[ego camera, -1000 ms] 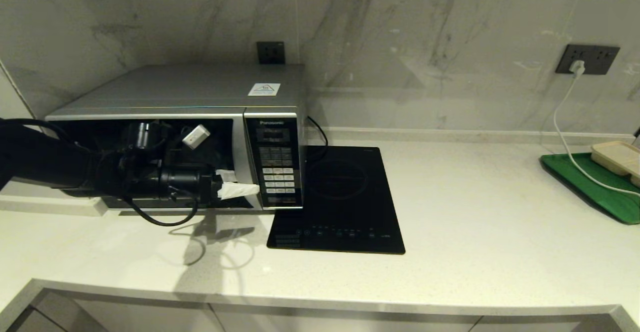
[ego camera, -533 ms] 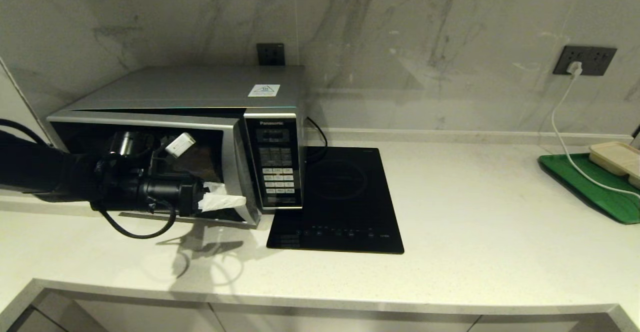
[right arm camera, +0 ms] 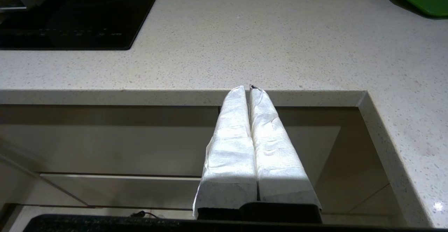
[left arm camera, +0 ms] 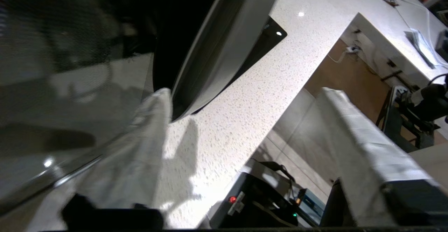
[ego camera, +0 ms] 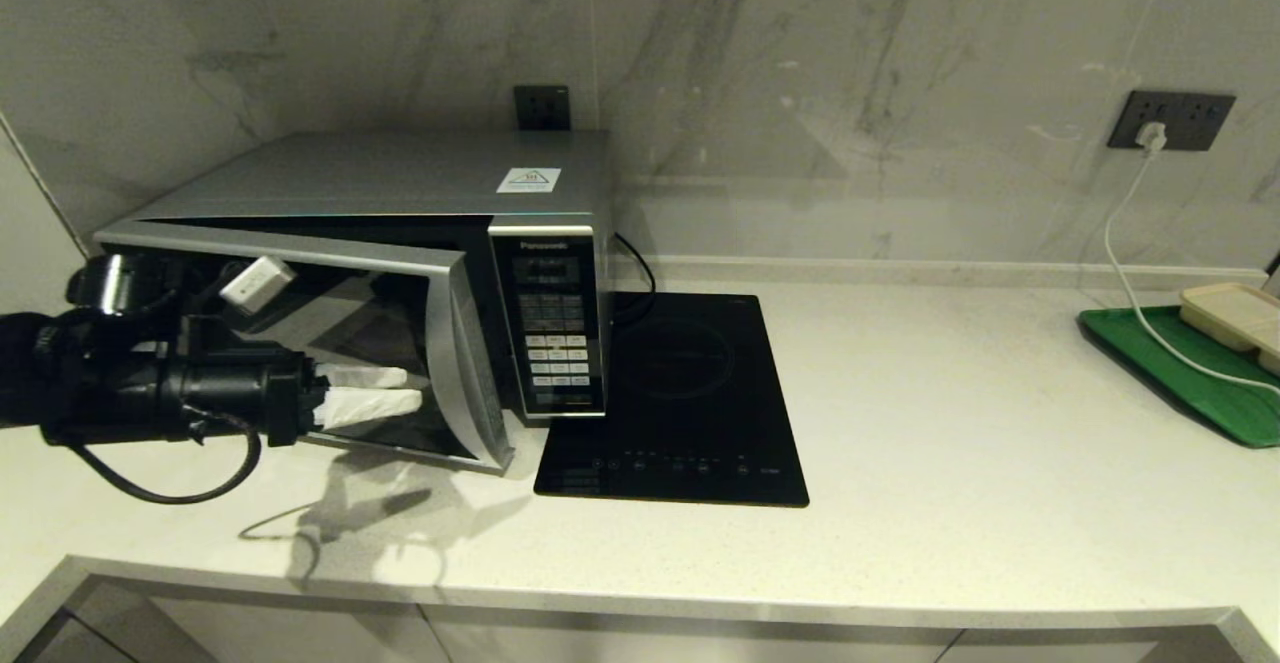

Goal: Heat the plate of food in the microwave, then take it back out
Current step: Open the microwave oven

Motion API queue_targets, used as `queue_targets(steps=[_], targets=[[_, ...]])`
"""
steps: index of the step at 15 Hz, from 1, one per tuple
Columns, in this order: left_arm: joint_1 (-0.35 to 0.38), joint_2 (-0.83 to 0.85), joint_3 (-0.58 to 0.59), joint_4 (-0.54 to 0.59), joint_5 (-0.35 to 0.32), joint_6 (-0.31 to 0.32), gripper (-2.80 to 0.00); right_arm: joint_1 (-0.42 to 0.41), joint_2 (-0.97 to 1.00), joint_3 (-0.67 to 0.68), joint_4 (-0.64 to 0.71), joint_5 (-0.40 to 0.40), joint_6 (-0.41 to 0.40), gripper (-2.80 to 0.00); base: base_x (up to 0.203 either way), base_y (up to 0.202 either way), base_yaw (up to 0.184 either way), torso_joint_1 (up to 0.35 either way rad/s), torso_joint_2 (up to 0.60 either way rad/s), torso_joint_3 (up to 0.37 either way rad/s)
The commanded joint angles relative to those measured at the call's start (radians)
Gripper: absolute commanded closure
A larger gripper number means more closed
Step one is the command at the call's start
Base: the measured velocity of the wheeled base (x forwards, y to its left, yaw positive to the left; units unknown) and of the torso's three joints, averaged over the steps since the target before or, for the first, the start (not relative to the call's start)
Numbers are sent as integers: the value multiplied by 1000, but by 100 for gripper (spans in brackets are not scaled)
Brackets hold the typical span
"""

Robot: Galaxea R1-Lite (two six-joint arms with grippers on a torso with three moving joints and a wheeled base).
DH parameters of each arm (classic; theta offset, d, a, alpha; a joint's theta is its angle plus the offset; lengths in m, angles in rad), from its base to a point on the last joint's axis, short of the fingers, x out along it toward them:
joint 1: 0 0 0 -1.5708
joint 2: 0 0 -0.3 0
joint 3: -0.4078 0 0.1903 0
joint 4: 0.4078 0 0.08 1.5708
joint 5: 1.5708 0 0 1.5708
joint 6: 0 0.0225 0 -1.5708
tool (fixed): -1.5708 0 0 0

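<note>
The silver microwave (ego camera: 400,178) stands at the back left of the counter. Its dark glass door (ego camera: 350,343) hangs partly open, the silver handle edge (ego camera: 462,363) swung out toward me. My left gripper (ego camera: 400,390) is in front of the door glass, open, fingers pointing at the handle edge. In the left wrist view one finger (left arm camera: 150,137) lies along the glass just short of the handle (left arm camera: 224,50), with the silver door edge, countertop and floor showing between the fingers of the gripper (left arm camera: 245,91). The plate of food is out of view. My right gripper (right arm camera: 249,88) is shut and empty below the counter's front edge.
A flat black induction cooktop (ego camera: 680,403) lies right of the microwave. At the far right a green tray (ego camera: 1190,373) carries a beige container (ego camera: 1235,313), with a white cable (ego camera: 1130,253) running across it from a wall socket. The counter front edge (right arm camera: 175,97) is close.
The microwave door has swung from shut to partly open. My left gripper has moved left and toward the counter's front with it.
</note>
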Motion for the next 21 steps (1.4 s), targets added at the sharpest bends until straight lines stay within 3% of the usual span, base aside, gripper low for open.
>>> queue_targets(steps=[1, 5, 7, 10, 11, 13, 16, 18, 20, 21], targets=[[58, -231, 86, 11, 4, 4, 0, 1, 1, 0, 4, -1, 0, 0, 0, 0, 0, 0, 0, 0], [136, -537, 126, 143, 48, 4, 0, 0, 1, 0, 2, -1, 0, 0, 0, 0, 0, 0, 0, 0], [142, -645, 53, 220, 129, 3, 0, 1, 1, 0, 3, -1, 0, 0, 0, 0, 0, 0, 0, 0], [15, -644, -60, 243, 440, -16, 0, 1, 1, 0, 1, -1, 0, 0, 0, 0, 0, 0, 0, 0], [-52, -633, -71, 212, 549, -59, 0, 1, 1, 0, 1, -1, 0, 0, 0, 0, 0, 0, 0, 0], [-186, -596, -78, 69, 794, -199, 0, 0, 1, 0, 1, -1, 0, 0, 0, 0, 0, 0, 0, 0], [-277, -370, -81, -248, 1137, -256, 0, 0, 1, 0, 2, -1, 0, 0, 0, 0, 0, 0, 0, 0], [-298, -232, -82, -496, 1288, -233, 0, 0, 1, 0, 1, -1, 0, 0, 0, 0, 0, 0, 0, 0], [-313, -189, -74, -578, 1431, -197, 0, 0, 1, 0, 1, -1, 0, 0, 0, 0, 0, 0, 0, 0], [-324, -201, -54, -580, 1445, -192, 0, 0, 1, 0, 3, -1, 0, 0, 0, 0, 0, 0, 0, 0]])
